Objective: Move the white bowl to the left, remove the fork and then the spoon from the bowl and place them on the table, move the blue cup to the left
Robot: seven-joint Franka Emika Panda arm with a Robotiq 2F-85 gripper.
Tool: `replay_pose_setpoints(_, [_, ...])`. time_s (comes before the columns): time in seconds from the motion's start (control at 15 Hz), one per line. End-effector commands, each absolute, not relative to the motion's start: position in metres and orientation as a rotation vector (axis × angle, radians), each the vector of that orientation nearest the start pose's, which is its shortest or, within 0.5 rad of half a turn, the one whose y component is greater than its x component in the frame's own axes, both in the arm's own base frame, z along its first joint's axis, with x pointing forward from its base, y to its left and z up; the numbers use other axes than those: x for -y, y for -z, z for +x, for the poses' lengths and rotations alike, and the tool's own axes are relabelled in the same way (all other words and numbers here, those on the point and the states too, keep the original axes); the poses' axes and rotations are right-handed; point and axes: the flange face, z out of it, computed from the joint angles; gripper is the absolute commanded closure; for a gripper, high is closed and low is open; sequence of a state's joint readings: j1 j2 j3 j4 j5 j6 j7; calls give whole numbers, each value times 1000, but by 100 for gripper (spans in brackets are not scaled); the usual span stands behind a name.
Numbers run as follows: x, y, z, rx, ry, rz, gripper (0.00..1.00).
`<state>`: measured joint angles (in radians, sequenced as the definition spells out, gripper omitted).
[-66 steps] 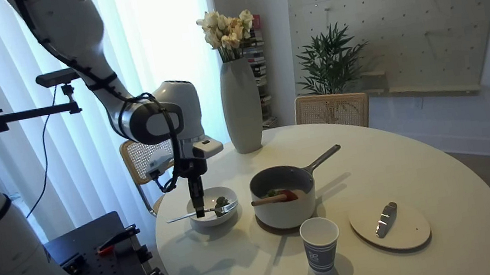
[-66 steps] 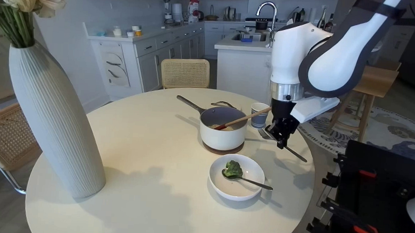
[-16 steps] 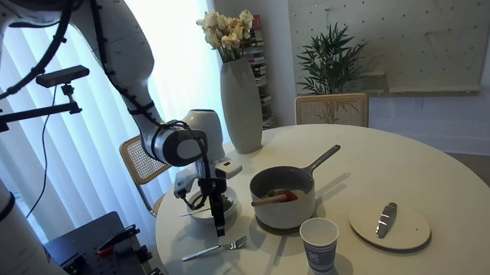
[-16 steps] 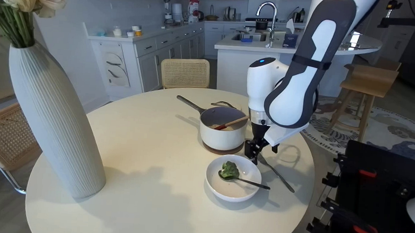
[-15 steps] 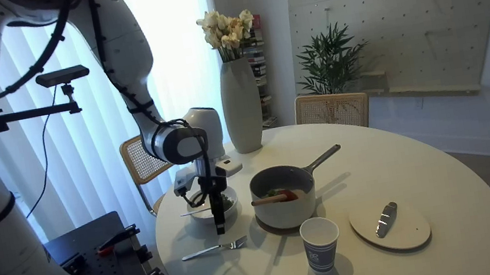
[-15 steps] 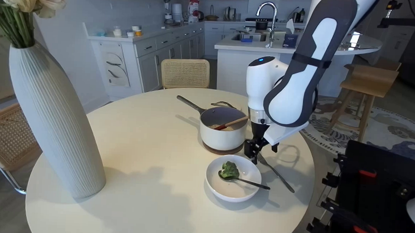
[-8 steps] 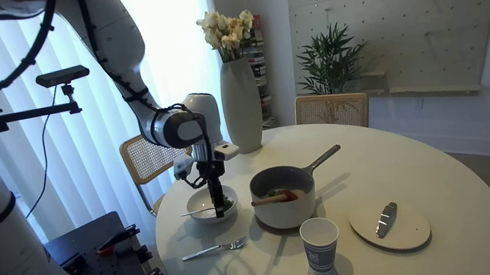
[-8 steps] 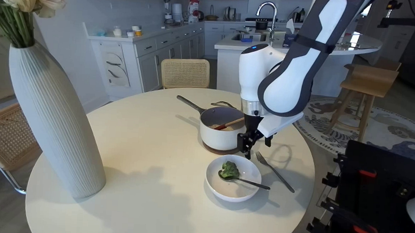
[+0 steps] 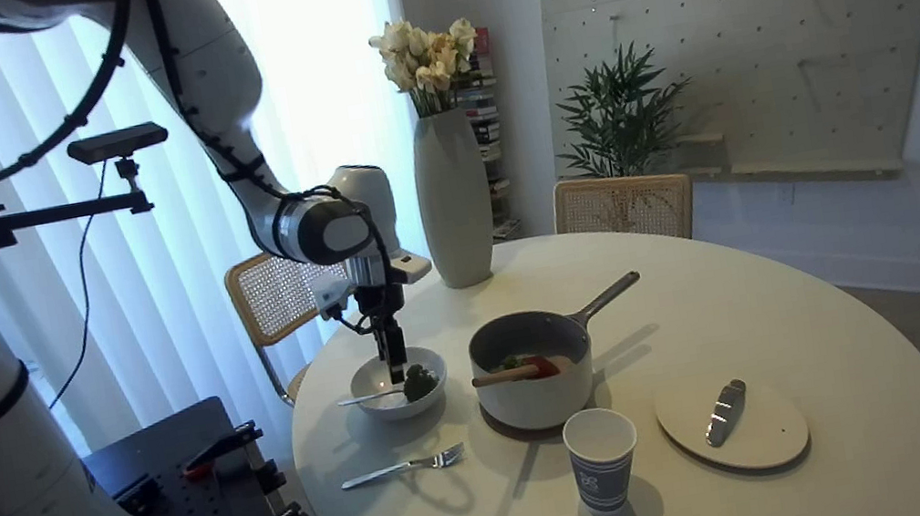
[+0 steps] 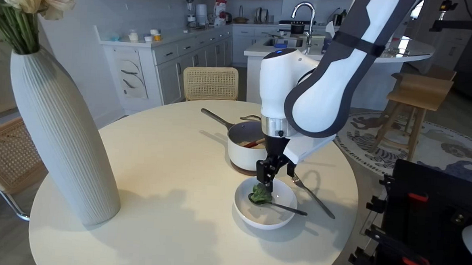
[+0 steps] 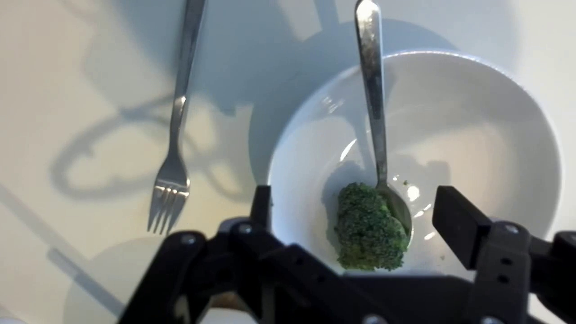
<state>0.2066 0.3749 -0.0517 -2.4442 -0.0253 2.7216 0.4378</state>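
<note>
White bowl (image 11: 508,135), arm (image 10: 322,108) bent above — gripper (image 11: 355,211) spread wide, pointing down

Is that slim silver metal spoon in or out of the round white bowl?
In: the wrist view shows the spoon with its oval end inside the bowl, partly hidden by green broccoli, its handle crossing the rim.

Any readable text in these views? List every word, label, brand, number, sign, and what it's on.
No legible text anywhere.
Cup: pale mark on its side, too blurred to read.
Books: spines too small to read.
Red-and-white package: any print too small to read.
</note>
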Motion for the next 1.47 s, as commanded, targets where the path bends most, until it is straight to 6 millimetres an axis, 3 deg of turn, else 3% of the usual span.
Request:
replay_pose_setpoints(0.0, [-82, -149, 464, -344, -159, -3135, 39])
replay_pose_setpoints(0.33, [-80, -142, 459, -332, -187, -3106, 77])
replay_pose_setpoints(0.53, [-71, -137, 454, -321, -210, -3089, 86])
replay_pose_setpoints(0.6, [-69, -135, 453, -315, -217, -3085, 85])
replay_pose_setpoints(0.67, [-66, -133, 450, -304, -220, -3083, 78])
replay_pose_setpoints(0.8, [-56, -132, 443, -285, -232, -3081, 77])
replay_pose_setpoints(0.87, [-53, -130, 440, -274, -239, -3082, 65])
replay_pose_setpoints(1.13, [-47, -125, 431, -240, -262, -3084, 63])
replay_pose_setpoints(1.4, [-61, -123, 434, -209, -252, -3085, 63])
